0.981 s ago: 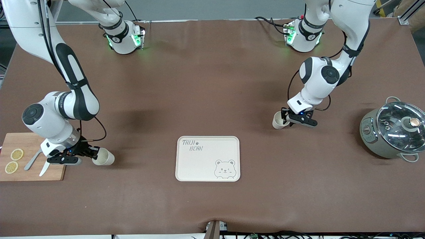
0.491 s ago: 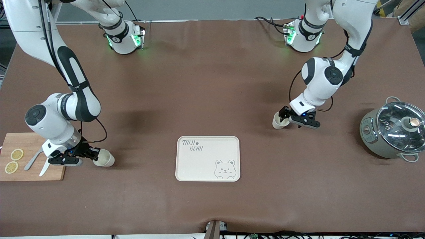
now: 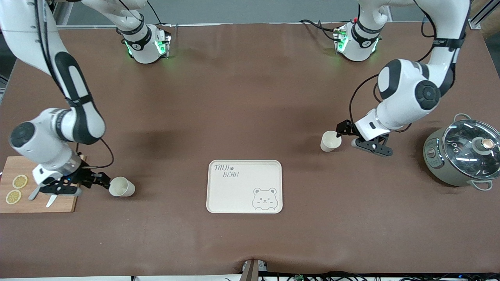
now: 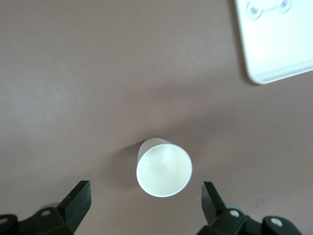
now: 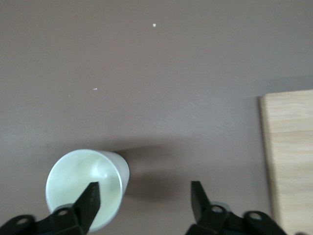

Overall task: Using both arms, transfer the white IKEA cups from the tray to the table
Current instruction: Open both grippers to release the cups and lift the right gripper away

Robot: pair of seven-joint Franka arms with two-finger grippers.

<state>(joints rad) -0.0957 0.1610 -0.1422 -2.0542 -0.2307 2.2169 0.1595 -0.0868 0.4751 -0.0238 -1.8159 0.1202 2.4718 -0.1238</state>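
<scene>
While both white cups stand upright on the table, the left gripper gapes well above one; the right gripper, released, seems just clear of the other, lower left of frame.

Two identical cream-white handleless cups, plain and slightly tapered, each standing upright on the brown counter with its round rim up and its inside empty. One cup stands toward the left arm's end, farther from the front camera than the tray. The other cup stands toward the right arm's end, level with the tray and near the wooden board. The two are well apart, with the tray between them.
</scene>
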